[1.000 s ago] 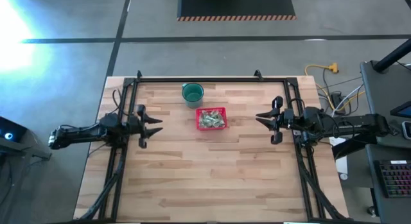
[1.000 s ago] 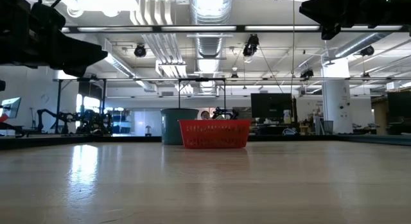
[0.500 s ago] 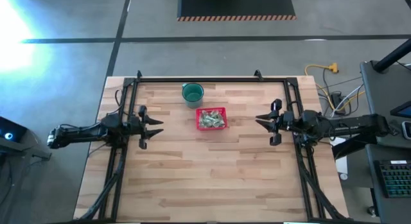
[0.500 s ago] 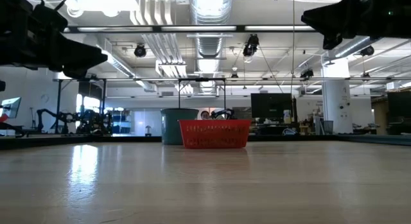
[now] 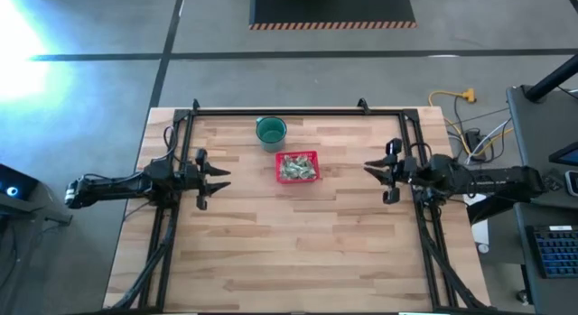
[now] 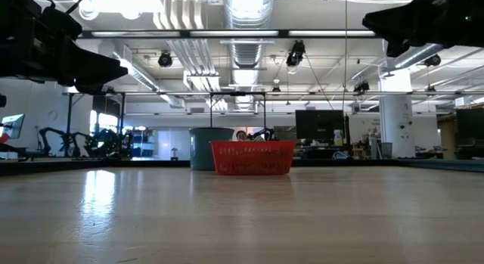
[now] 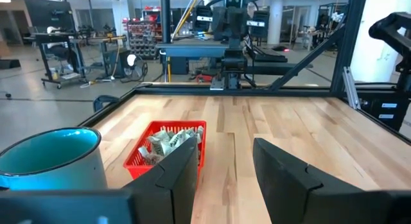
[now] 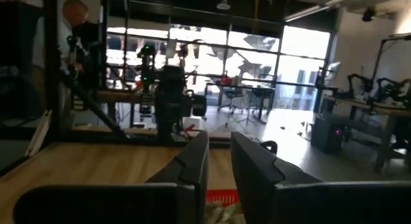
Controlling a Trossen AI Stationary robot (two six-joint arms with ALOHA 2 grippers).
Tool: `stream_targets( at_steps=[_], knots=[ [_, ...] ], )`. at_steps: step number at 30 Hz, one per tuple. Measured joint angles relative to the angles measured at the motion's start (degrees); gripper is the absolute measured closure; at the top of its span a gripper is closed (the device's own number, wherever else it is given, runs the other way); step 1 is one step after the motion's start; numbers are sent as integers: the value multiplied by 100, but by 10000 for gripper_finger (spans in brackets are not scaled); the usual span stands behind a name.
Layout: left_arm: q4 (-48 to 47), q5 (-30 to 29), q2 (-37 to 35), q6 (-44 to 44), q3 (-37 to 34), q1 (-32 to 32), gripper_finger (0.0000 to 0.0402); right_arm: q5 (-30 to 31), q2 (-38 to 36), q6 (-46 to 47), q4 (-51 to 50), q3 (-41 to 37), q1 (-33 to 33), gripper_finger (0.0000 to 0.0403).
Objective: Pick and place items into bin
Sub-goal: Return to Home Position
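Note:
The red mesh basket (image 5: 298, 167) stands on the table's middle, toward the far side, with several pale green-and-white wrapped pieces (image 5: 296, 169) lying in it. The left wrist view shows the basket (image 7: 138, 161) and its pieces (image 7: 164, 144) too. My left gripper (image 5: 224, 178) hovers level at the table's left, pointing at the basket, open and holding nothing (image 7: 225, 147). My right gripper (image 5: 368, 168) hovers at the table's right, also pointing at the basket. Its fingers stand a narrow gap apart with nothing between them (image 8: 219, 147).
A round dark green cup (image 5: 271, 131) stands just beyond the basket's far left corner, close beside it (image 7: 51, 161). Dark frame rails (image 5: 298, 112) run along the far edge and both sides. The wood toward the near edge (image 5: 298, 252) is bare. A person (image 8: 70, 18) stands beyond the table.
My right gripper has sunk a little and drawn back slightly toward the table's right edge, away from the basket. The basket, its pieces and the cup have not moved.

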Motion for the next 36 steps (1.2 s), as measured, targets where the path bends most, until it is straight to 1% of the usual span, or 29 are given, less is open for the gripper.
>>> stream_targets(
  at_steps=[2, 3, 9, 12, 17, 23, 29, 32, 36],
  knots=[
    [2, 0, 4, 0, 0, 0, 267, -221, -251, -26, -330, 5, 2, 346],
    [2, 0, 4, 0, 0, 0, 267, -306, -399, -39, -332, -42, 1, 346],
    [5, -2, 4, 2, -1, 0, 267, -307, -1505, -105, -335, -542, 0, 346],
    [5, -2, 4, 7, -1, 0, 267, -303, -2035, -116, -514, -629, 2, 346],
    [9, -13, 24, 9, -2, 0, 267, -474, -2007, -130, -958, -589, -5, 346],
    [9, -13, 72, 7, -2, 2, 267, -467, -2042, -99, -1359, -544, -11, 346],
    [10, -11, 95, 7, -2, 0, 267, -410, -2034, 164, -2159, -636, -42, 346],
    [10, -9, 94, 5, -2, 1, 267, -408, -2039, 170, -2171, -634, -42, 346],
    [11, -9, 98, 9, -2, 0, 267, -403, -2037, -149, -2181, -634, -51, 346]
  ],
)
